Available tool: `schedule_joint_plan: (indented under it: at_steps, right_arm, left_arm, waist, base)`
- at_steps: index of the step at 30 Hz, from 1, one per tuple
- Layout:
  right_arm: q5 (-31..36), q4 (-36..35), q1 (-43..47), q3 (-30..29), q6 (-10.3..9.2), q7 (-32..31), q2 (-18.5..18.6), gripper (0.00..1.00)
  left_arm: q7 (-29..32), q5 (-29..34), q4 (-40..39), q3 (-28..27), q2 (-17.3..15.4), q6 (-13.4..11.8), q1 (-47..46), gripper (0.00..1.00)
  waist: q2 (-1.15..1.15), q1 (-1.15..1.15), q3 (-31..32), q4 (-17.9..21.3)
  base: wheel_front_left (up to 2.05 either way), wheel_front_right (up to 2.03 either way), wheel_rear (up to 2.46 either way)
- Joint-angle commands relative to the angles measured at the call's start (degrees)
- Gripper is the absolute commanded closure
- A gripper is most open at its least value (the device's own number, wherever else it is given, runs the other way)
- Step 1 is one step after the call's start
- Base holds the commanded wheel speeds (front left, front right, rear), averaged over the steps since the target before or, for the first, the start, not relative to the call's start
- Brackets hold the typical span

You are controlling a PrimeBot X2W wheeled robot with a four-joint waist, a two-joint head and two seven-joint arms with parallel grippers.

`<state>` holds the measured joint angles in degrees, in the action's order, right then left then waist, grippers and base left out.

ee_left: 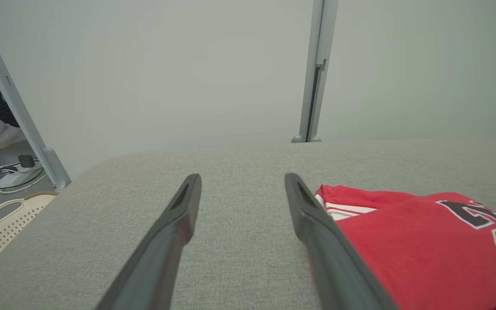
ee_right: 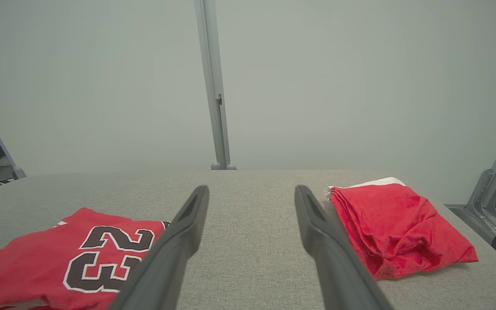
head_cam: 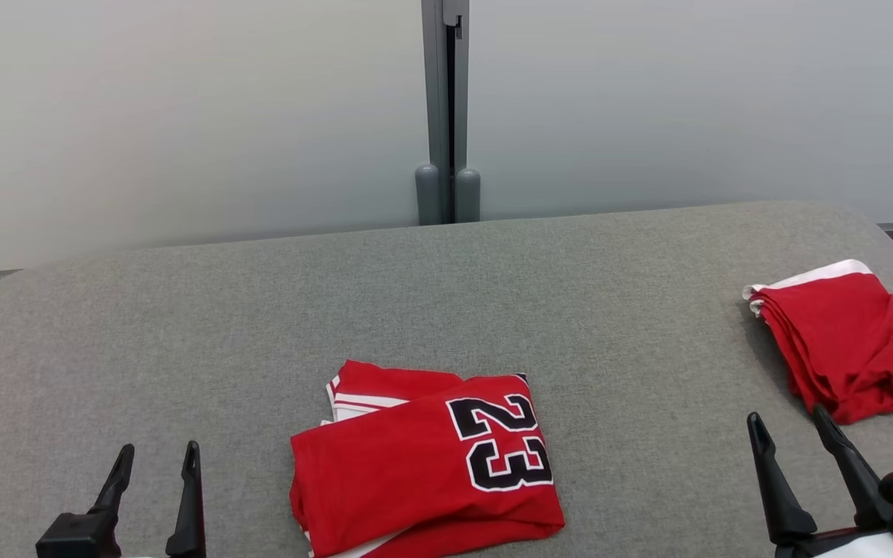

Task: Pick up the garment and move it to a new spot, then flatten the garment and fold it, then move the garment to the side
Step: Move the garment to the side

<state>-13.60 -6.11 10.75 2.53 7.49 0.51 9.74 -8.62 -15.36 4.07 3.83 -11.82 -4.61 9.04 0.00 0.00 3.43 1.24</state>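
A red garment (head_cam: 423, 457) with a black "23" lies folded on the grey table (head_cam: 446, 294), near the front edge at the middle. It also shows at the right of the left wrist view (ee_left: 420, 245) and at the lower left of the right wrist view (ee_right: 71, 258). My left gripper (head_cam: 158, 457) stands open to the garment's left, a gap of bare table between them, nothing between its fingers (ee_left: 175, 232). Far off to the garment's right, my right gripper (head_cam: 791, 430) is open too, with nothing between its fingers (ee_right: 321, 241).
A second folded red garment (head_cam: 842, 341) with a white edge lies at the table's right edge, just beyond my right gripper, and appears in the right wrist view (ee_right: 396, 224). A pale wall with a grey post (head_cam: 446, 108) runs behind the table. A cream basket (ee_left: 4, 221) sits on the floor at left.
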Motion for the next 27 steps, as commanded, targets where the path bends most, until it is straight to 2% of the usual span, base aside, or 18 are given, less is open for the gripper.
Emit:
schedule_joint_plan:
  at_steps: [1, 9, 14, 21, 22, 27]
  right_arm:
    - [0.2, 0.2, 0.2, 0.5, -0.01, 0.0, -0.2, 0.0]
    - [0.7, 0.3, 0.0, 0.2, -0.01, -0.4, -0.1, 0.0]
    - [0.7, 1.8, -1.5, -0.8, -0.01, -1.1, -0.2, 0.0]
    - [0.3, 11.0, -8.2, 3.1, -0.01, -1.3, -0.9, 0.0]
    - [0.3, 11.0, -8.2, 3.1, -0.01, -1.3, -0.9, 0.0]
    - [-1.4, 19.8, -12.5, 8.1, -0.01, -0.6, -2.7, 0.0]
  left_arm:
    - [-0.2, 0.4, -0.2, 0.0, -0.4, -0.4, 0.3, 0.0]
    - [-0.5, 0.3, -0.8, 0.6, -0.3, -0.6, -1.6, 0.0]
    - [-1.1, 0.5, -2.1, 1.8, 0.5, -0.2, -4.4, 0.0]
    - [-3.1, 0.6, -2.9, 4.2, 2.7, 0.7, -11.1, 0.0]
    - [-3.1, 0.6, -2.9, 4.2, 2.7, 0.7, -11.1, 0.0]
    - [-4.7, 0.8, -2.0, 5.4, 4.1, 1.4, -14.2, 0.0]
  waist:
    - [0.0, 0.0, -0.2, 0.0]
    - [0.0, 0.0, -1.2, -1.3]
    - [0.0, 0.0, -4.0, -4.9]
    - [0.0, 0.0, -10.2, -12.0]
    - [0.0, 0.0, -10.2, -12.0]
    - [0.0, 0.0, -12.1, -16.2]
  base:
    - [0.0, 0.0, 0.0]
    - [0.0, 0.0, 0.0]
    - [0.0, 0.0, 0.0]
    - [0.0, 0.0, 0.0]
    - [0.0, 0.0, 0.0]
    - [0.0, 0.0, 0.0]
